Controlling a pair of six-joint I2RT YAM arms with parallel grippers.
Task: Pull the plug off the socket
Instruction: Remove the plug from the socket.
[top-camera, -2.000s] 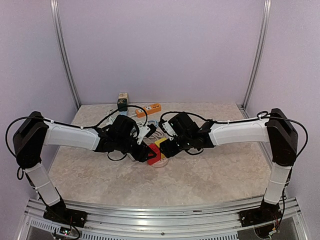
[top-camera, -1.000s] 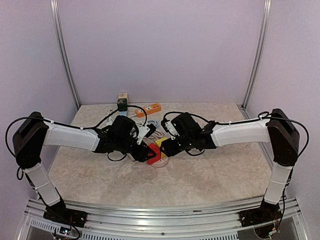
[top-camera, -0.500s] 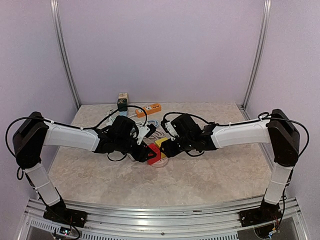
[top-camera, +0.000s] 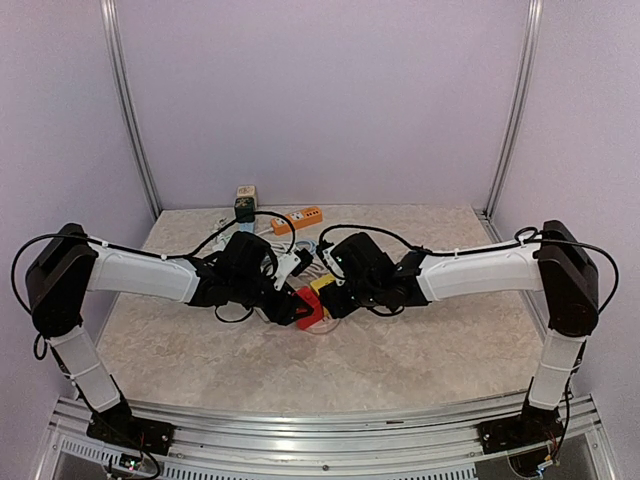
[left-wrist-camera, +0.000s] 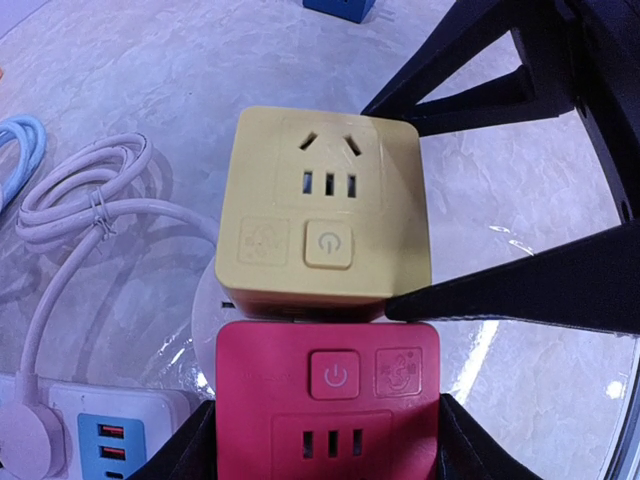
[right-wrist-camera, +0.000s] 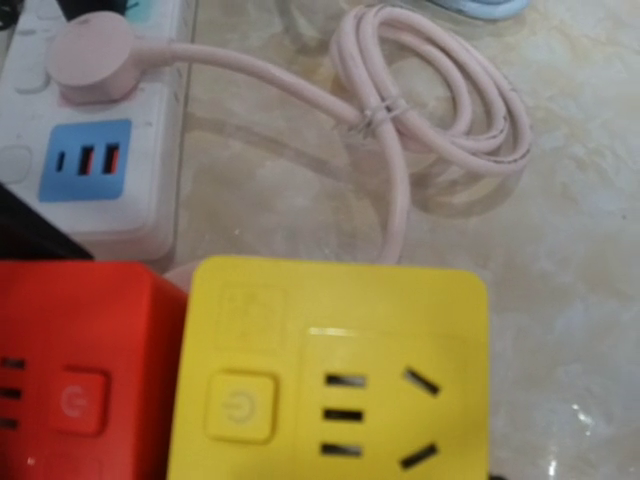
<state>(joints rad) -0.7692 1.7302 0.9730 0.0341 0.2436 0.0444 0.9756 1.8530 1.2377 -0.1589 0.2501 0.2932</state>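
Note:
A red cube socket (top-camera: 305, 308) and a yellow cube socket (top-camera: 320, 285) sit joined end to end at the table's middle. The plug prongs between them are hidden. My left gripper (top-camera: 292, 303) is shut on the red cube (left-wrist-camera: 330, 400), with a black finger (left-wrist-camera: 190, 445) pressed on each side. My right gripper (top-camera: 337, 295) comes in from the right, jaws apart. Its fingertips (left-wrist-camera: 392, 305) stand at the yellow cube's (left-wrist-camera: 325, 210) two right corners, one at the seam with the red cube. In the right wrist view the yellow cube (right-wrist-camera: 330, 370) fills the bottom, beside the red cube (right-wrist-camera: 70, 370).
A white power strip (right-wrist-camera: 90, 170) with a blue USB panel lies just beyond the cubes, with a pale coiled cord (right-wrist-camera: 440, 110) plugged into it. An orange power strip (top-camera: 297, 219) and a small box (top-camera: 246, 200) stand at the back. A light-blue cable (left-wrist-camera: 15, 160) lies to the side.
My right gripper has crept left, closer onto the yellow cube. The left arm and both cubes have stayed put.

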